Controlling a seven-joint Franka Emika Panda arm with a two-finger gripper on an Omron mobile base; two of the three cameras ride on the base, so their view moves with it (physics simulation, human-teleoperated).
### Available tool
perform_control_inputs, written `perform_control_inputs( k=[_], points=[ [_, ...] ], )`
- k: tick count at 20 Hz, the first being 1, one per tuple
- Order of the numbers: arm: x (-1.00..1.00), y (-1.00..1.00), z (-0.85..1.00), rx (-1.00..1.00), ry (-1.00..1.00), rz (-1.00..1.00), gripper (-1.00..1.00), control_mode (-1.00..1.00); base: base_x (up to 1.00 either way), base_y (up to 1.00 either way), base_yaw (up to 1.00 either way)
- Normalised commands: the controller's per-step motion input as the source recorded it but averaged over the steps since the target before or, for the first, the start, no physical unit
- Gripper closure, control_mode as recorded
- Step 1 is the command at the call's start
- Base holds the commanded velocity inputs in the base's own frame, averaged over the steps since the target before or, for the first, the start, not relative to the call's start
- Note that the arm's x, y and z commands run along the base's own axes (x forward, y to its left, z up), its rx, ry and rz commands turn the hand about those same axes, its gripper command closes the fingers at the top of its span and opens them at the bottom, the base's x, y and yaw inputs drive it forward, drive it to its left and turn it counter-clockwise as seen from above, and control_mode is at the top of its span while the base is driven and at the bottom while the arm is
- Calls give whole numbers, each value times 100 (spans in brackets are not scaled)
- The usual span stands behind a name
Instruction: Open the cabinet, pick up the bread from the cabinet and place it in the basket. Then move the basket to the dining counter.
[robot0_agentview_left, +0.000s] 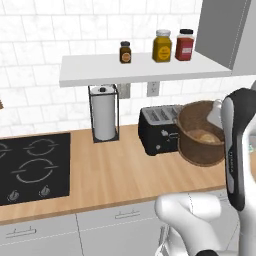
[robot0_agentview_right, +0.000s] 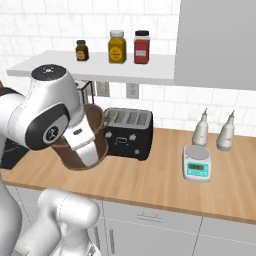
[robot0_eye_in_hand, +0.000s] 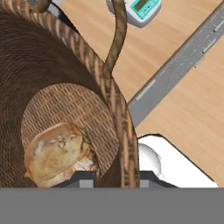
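Hand view: bread (robot0_eye_in_hand: 54, 155) sits at basket (robot0_eye_in_hand: 65, 65) bottom, approx 7 o'clock, my gripper (robot0_eye_in_hand: 116, 175) straddling the wall w/ tips barely visible, can't tell if clamped, prob gripping rim for carry to dining counter.

Arm (robot0_agentview_left: 234, 150) bent upright; gripper hidden

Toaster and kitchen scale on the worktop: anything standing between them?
No. In the right base view the toaster and the scale are separated only by bare wooden worktop.
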Motion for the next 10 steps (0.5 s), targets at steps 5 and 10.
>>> perform_control_inputs(
  k=[5,10],
  points=[
    [-4,22,-4,0,0,0,100,100,-31,8,-1],
    [0,0,0,0,0,0,100,100,-74,-48,-35]
  ],
)
